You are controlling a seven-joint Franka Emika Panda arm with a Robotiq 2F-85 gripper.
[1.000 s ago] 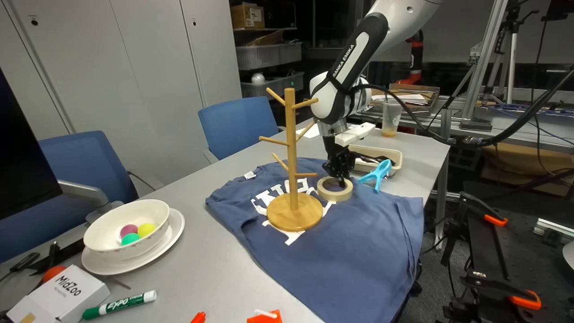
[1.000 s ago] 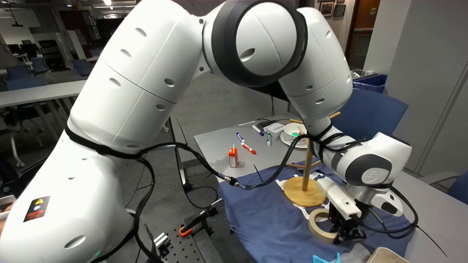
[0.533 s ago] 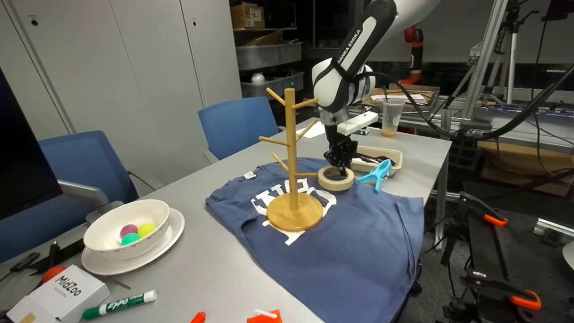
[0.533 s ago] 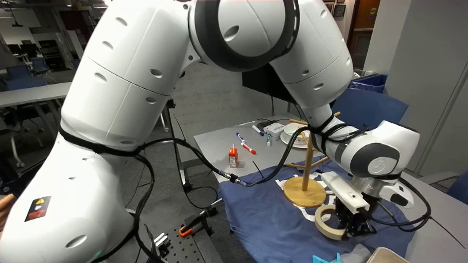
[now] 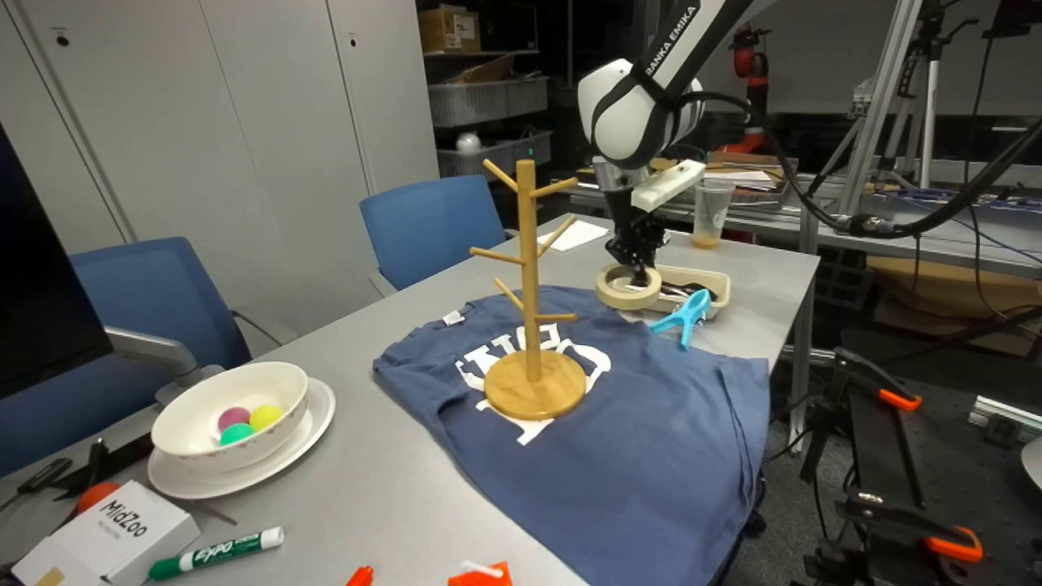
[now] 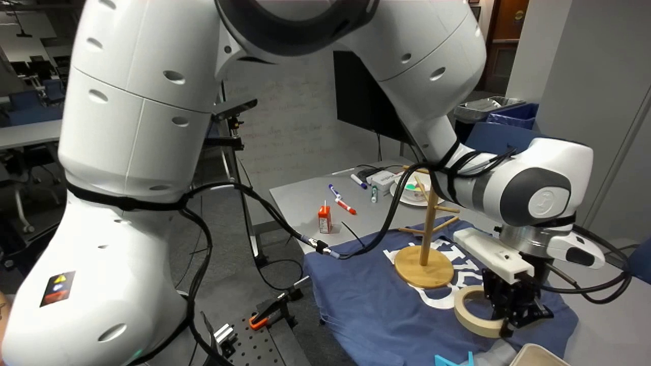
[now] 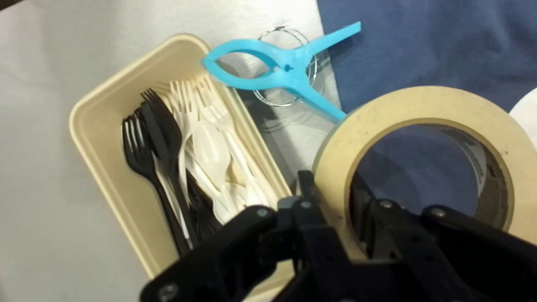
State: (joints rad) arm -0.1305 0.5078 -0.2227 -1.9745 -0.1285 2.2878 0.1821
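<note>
A: Pose?
B: Arm (image 6: 427, 71) arched up and over, gripper (image 7: 333, 182) pointing down, jaws nearly together, pinching one wall of the tape (image 7: 432, 105).
A: Counts?
B: One tape, one clip (image 7: 295, 75), one tray (image 7: 107, 130), one stand (image 5: 531, 325) with six pegs (image 5: 496, 255) showing, three balls (image 5: 264, 417) in one bowl (image 5: 191, 407).
A: Tape where, which way?
B: Held above the edge of the shirt (image 5: 635, 439), between stand and tray, near the clip. Round ring about level, hole facing up, axis through it near vertical.

table, grey (image 5: 391, 488) | directly on it: blue T-shirt (image 5: 643, 456) | cutlery tray (image 7: 138, 209) | plate (image 5: 321, 417) | green marker (image 5: 232, 550) | red carton (image 6: 324, 220)
</note>
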